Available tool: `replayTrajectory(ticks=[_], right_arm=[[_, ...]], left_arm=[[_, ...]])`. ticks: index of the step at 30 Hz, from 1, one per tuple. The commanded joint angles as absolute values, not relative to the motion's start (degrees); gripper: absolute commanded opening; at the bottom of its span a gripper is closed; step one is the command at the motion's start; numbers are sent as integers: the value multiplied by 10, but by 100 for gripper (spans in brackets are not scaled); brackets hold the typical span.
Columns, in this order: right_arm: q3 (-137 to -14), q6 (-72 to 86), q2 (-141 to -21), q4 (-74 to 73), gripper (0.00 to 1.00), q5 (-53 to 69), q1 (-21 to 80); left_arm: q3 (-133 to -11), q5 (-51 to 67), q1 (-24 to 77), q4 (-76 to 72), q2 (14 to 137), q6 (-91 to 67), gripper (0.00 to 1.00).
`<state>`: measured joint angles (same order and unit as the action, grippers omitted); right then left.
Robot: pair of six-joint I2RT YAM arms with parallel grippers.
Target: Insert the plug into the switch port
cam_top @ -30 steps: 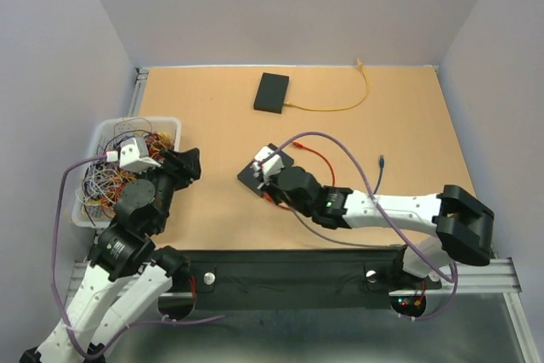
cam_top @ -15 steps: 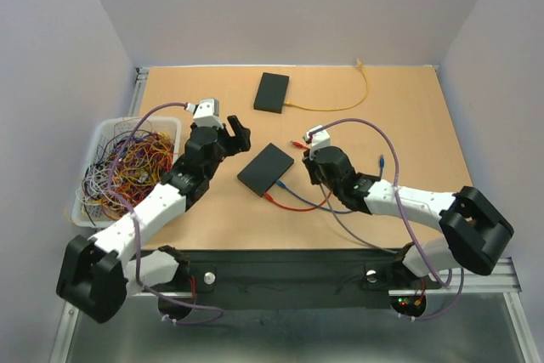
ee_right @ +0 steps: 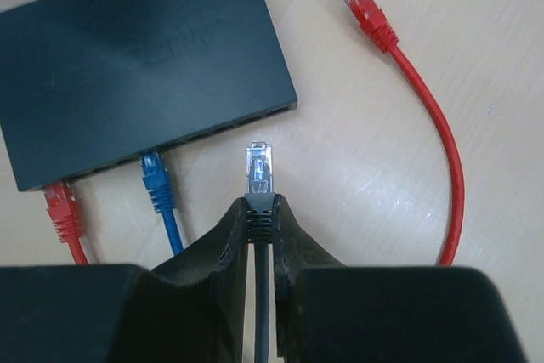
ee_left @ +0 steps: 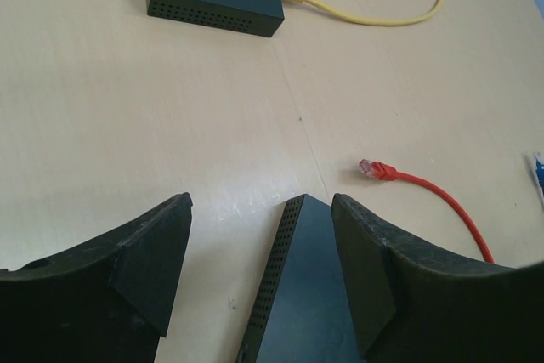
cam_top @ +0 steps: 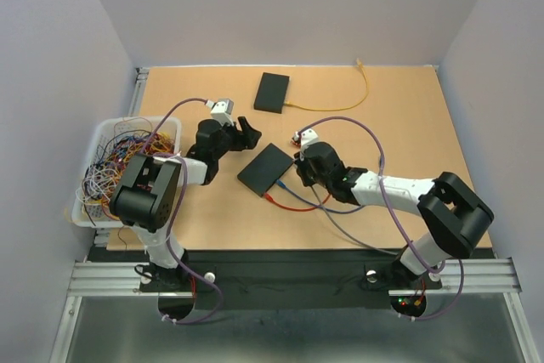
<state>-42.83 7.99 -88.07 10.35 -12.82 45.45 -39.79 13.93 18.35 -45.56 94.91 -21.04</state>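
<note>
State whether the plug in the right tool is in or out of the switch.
Out: the plug, pinched by the right tool, stops short of the switch, with bare table between them.

The top external camera sits high at the near side, looking down over the whole table (cam_top: pixel 408 125). The left wrist camera rides low and close, facing the far side between the left fingers (ee_left: pixel 144 261). The right wrist camera looks steeply down, closer still, past the plug (ee_right: pixel 259 167) pinched by the right fingers (ee_right: pixel 212 252). All three views share the near switch (cam_top: pixel 265 169) and the loose red connector (ee_left: pixel 374 169).
</note>
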Motion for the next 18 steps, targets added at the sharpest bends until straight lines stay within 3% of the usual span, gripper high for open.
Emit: replayTrajectory(ticks=[1, 5, 18], right_arm=[[-482, 71, -867, 81, 1, -115, 454], [-494, 83, -871, 71, 0, -99, 453], [-484, 91, -918, 102, 1, -85, 452]], left_arm=[[-399, 215, 171, -626, 981, -225, 77], [-382, 250, 168, -721, 1038, -245, 74], [-372, 271, 168, -751, 1070, -241, 69]])
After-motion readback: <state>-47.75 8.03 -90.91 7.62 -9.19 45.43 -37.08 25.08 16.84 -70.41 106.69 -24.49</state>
